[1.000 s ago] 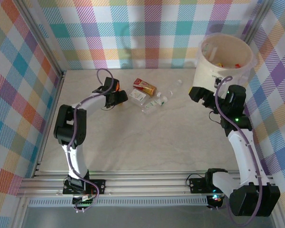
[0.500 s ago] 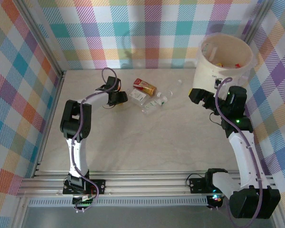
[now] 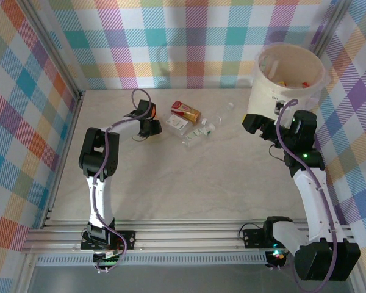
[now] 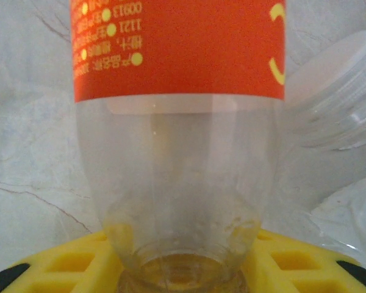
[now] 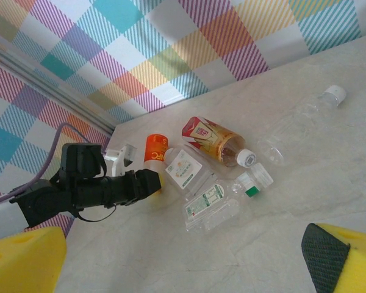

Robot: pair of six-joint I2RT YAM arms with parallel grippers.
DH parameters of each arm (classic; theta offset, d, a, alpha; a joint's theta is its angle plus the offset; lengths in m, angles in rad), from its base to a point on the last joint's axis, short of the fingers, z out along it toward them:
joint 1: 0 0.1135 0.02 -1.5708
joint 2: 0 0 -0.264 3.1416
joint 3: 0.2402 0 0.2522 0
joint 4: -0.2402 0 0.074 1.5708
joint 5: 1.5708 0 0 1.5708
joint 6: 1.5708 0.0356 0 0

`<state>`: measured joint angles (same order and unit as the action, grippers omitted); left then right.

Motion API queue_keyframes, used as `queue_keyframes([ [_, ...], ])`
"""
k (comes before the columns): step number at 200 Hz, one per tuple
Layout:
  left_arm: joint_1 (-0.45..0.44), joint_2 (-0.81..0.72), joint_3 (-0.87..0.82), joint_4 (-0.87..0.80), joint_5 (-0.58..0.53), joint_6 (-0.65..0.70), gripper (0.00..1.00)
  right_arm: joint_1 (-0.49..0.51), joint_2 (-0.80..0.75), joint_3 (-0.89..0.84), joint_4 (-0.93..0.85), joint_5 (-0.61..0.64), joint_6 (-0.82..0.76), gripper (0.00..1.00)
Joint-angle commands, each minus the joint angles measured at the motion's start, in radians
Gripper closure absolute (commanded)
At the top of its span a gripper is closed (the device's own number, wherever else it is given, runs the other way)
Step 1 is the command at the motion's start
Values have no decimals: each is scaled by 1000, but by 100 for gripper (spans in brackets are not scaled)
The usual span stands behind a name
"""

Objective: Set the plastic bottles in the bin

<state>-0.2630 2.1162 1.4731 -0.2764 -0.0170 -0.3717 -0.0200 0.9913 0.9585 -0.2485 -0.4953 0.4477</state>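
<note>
An orange-labelled clear bottle (image 4: 177, 55) lies on the table at the left end of a bottle cluster (image 3: 150, 112). My left gripper (image 4: 183, 268) is closing on its clear neck end, with a yellow pad against each side. To the right lie a red-and-gold bottle (image 3: 186, 110), a clear white-labelled bottle (image 5: 186, 168), a crushed green-capped bottle (image 5: 216, 204) and a clear white-capped bottle (image 5: 305, 113). The cream bin (image 3: 265, 97) stands at the far right and holds a few bottles. My right gripper (image 3: 256, 122) hovers open beside the bin, its pads wide apart (image 5: 183, 262).
Plaid walls enclose the table on the left, back and right. A metal rail runs along the near edge. A white-labelled clear bottle (image 4: 335, 91) lies close to the right of the orange-labelled one. Bare tabletop (image 3: 189, 177) spreads between the arms.
My left gripper moved down to the orange-labelled bottle, and its jaws narrowed onto it. The right arm held still.
</note>
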Motion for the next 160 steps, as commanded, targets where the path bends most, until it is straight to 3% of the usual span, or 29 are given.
queue_keyframes([
  [1,16,-63,-59,56,-15,17,57,3,2,8,30,-47,-4,0],
  [92,-8,-390,-390,243,35,12,70,40,56,-53,164,-117,107,0],
  [130,-84,-600,-539,275,64,17,73,99,102,-50,194,-106,113,0],
  [160,-194,-757,-585,266,83,15,73,149,152,-34,220,-105,123,0],
])
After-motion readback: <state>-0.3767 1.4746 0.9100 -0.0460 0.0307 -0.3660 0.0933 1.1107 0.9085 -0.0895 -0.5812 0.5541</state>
